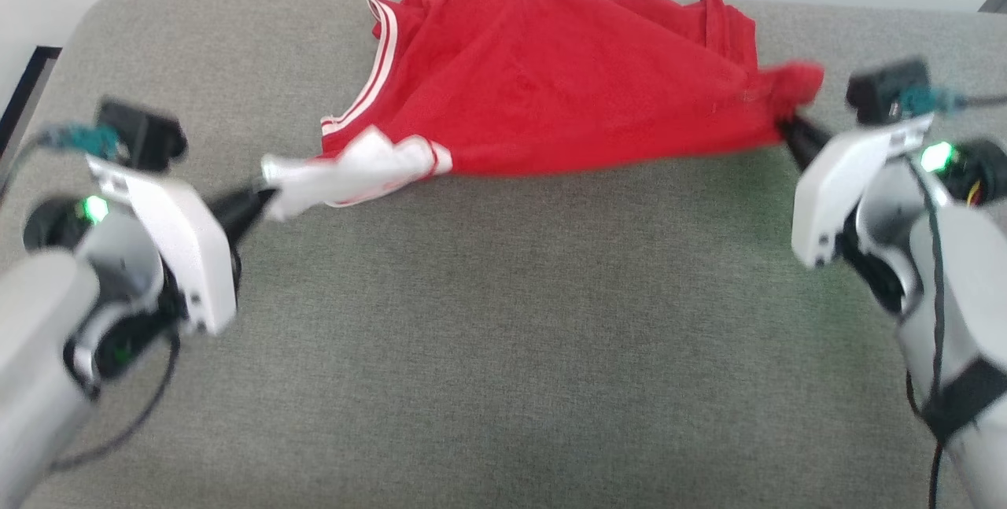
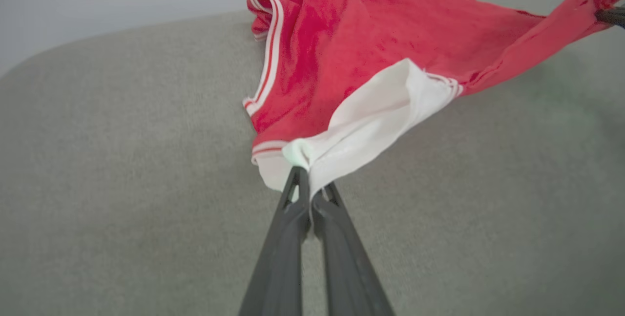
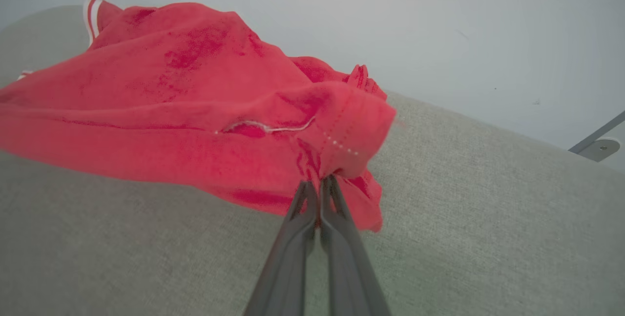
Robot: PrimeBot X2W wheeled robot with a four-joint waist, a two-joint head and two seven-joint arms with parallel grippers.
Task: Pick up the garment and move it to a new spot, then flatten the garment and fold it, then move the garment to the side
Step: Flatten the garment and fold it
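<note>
The garment (image 1: 551,76) is a red jersey with a white sleeve and striped trim, stretched and bunched across the far half of a grey padded surface. My left gripper (image 1: 263,193) is shut on the white sleeve (image 2: 371,115), pinched at the fingertips (image 2: 299,175). At the right, my right gripper (image 1: 783,125) is shut on a red hem corner (image 3: 351,130), and its fingertips (image 3: 328,181) bite into the cloth. Between the two grips the near edge of the garment (image 3: 146,111) hangs slightly above the surface. Any lettering is hidden in the folds.
The grey fabric surface (image 1: 503,336) spreads wide toward me, with rounded far corners. A pale wall runs behind it. A dark frame edge (image 1: 23,92) shows at the far left and a metal bracket (image 3: 598,145) at the far right.
</note>
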